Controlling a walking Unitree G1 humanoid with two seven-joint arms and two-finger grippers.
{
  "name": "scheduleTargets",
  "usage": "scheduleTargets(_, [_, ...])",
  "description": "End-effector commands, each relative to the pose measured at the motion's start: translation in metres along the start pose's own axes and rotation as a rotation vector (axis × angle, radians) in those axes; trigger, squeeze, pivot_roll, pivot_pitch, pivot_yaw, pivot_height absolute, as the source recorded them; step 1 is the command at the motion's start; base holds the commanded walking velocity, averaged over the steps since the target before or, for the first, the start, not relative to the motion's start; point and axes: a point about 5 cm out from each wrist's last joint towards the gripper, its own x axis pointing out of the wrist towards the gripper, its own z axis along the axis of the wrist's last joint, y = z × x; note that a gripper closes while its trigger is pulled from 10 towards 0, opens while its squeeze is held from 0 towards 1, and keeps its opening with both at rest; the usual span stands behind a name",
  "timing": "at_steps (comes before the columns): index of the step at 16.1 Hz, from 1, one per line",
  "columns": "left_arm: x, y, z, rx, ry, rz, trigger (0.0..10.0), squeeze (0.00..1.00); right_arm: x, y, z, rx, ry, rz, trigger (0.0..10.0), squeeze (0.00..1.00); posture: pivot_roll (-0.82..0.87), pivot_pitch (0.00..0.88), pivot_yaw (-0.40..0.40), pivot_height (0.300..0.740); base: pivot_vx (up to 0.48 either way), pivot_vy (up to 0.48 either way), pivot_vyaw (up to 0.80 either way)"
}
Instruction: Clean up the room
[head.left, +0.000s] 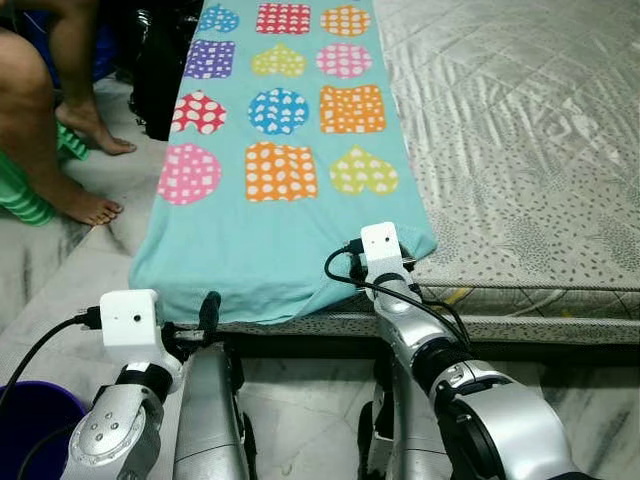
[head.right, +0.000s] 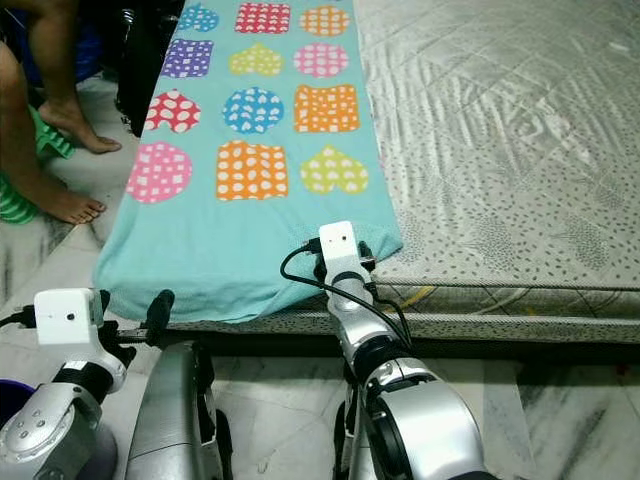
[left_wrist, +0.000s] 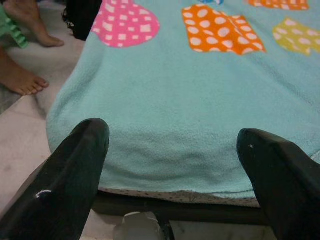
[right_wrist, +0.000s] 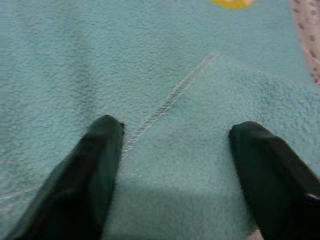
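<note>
While the teal blanket (head.left: 270, 230) lies flat along the left side of the mattress (head.left: 520, 150), its near hem draping over the front edge, the step in hand looks like taking hold of that hem to fold it. The right gripper (right_wrist: 175, 150) has its jaws spread right over the blanket's near right corner, beside a stitched seam; it should press down and catch the folded corner, not just the fleece's surface. The left gripper (left_wrist: 170, 150), jaws spread too, hangs just off the front edge, facing the hem. By count: one blanket, one mattress, two grippers, and a person's two bare feet (head.left: 85, 205) on the floor nearby.
</note>
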Motion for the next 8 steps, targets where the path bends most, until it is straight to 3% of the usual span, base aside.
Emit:
scheduleTargets(1, [-0.0009,0.0011,-0.0027,0.003,0.018,0.007,10.0,0.00,-0.0022,0.0033,-0.0115,-0.006,0.054,0.017,0.0,0.00,0.17,0.266,0.007,0.531,0.000,0.000,0.00])
scheduleTargets(8, [0.0033,0.0042,0.0000,0.009,0.007,0.012,10.0,0.00,-0.0010,0.0022,-0.0062,0.070,0.037,0.021,0.0,0.00,0.17,0.256,0.010,0.531,0.000,0.000,0.00])
